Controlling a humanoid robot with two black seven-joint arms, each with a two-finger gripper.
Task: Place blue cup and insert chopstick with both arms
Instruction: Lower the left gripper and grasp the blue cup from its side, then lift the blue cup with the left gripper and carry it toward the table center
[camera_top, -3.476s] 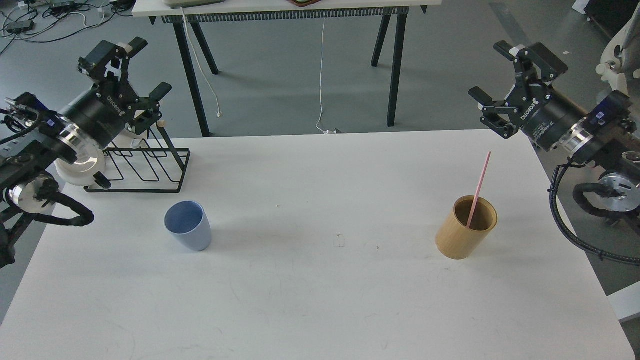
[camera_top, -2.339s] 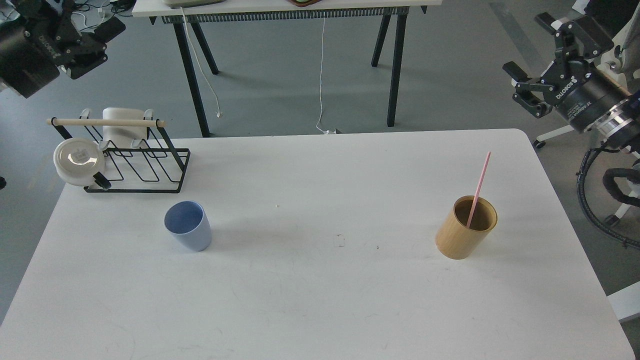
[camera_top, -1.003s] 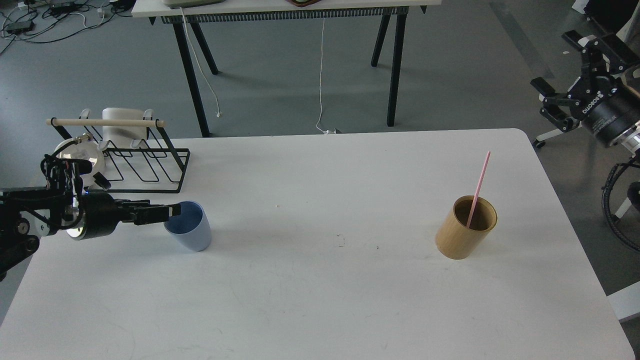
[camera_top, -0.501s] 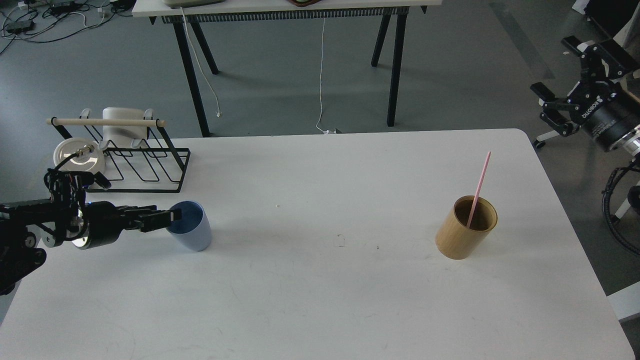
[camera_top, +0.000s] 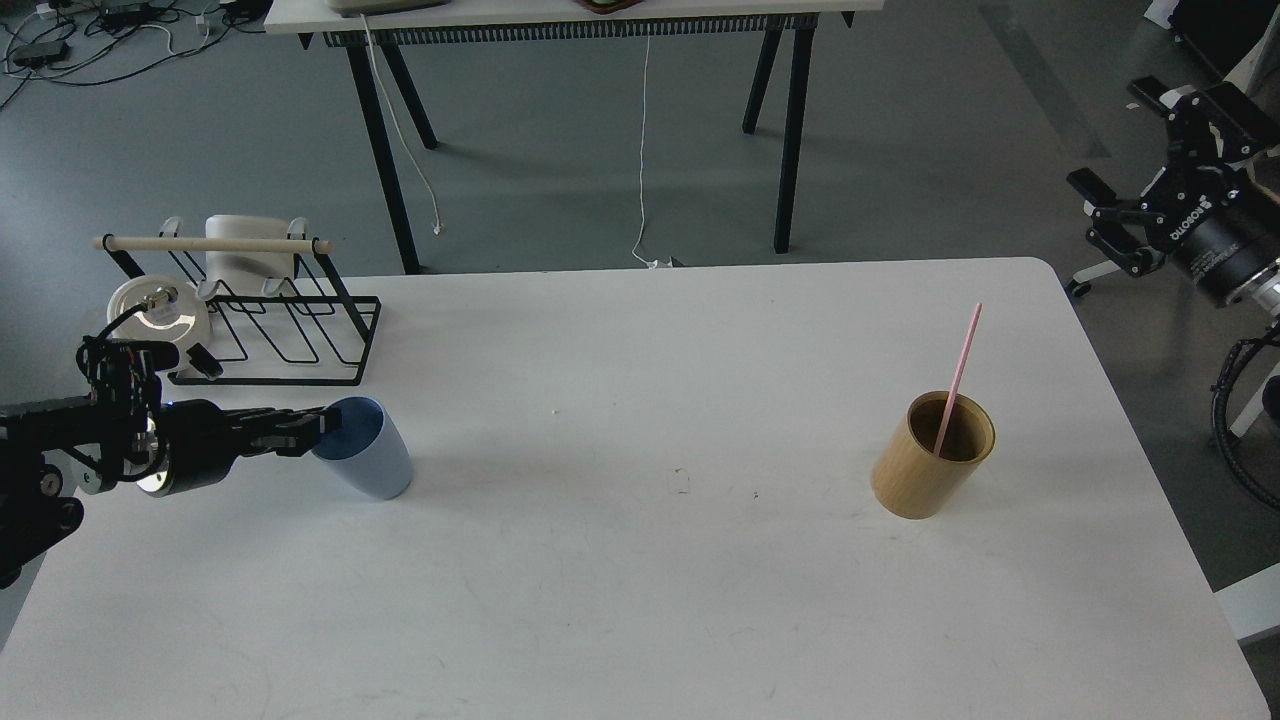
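A white table (camera_top: 640, 600) is carrying a wire rack (camera_top: 270, 325) behind the left gripper (camera_top: 322, 428), a blue cup (camera_top: 365, 465) at its tips, and a wooden holder (camera_top: 925, 465) far off.

White table (camera_top: 640, 600): wide bare middle lying open between blue cup (camera_top: 365, 462) and wooden holder (camera_top: 932, 455); wire rack (camera_top: 270, 320) crowding the far-left corner.

I see a matte plastic blue cup (camera_top: 365, 462) at 9 o'clock, a smooth wooden holder (camera_top: 930, 457) at 3 o'clock, a black wire metal rack (camera_top: 275, 325) at 10 o'clock, all on a matte white table (camera_top: 640, 600).
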